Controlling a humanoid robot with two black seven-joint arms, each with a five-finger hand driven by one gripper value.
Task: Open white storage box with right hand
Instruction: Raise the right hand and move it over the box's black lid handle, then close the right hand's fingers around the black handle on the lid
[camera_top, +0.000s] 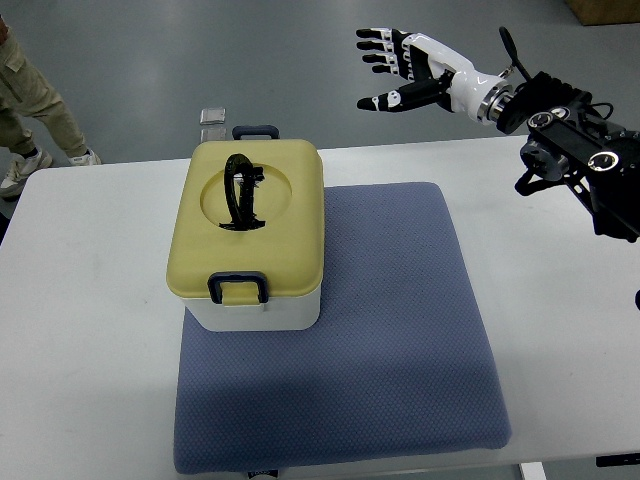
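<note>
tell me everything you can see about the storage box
The storage box has a white body, seen at its near side, under a pale yellow lid that looks like smooth plastic. A black carry handle lies in a round recess on top. Dark latches sit at the near edge and far edge. The lid is on. It stands upright on the left part of the blue mat, overhanging the mat's left edge. No hand touches it.

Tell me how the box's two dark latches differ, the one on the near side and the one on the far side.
The near latch shows in full, a dark loop folded down over the front of the yellowish lid. The far latch shows only as a strip above the lid's back edge. The near latch looks larger in this view. Both are dark, centred on their sides, and appear closed; the right robot hand is raised away from both.
</note>
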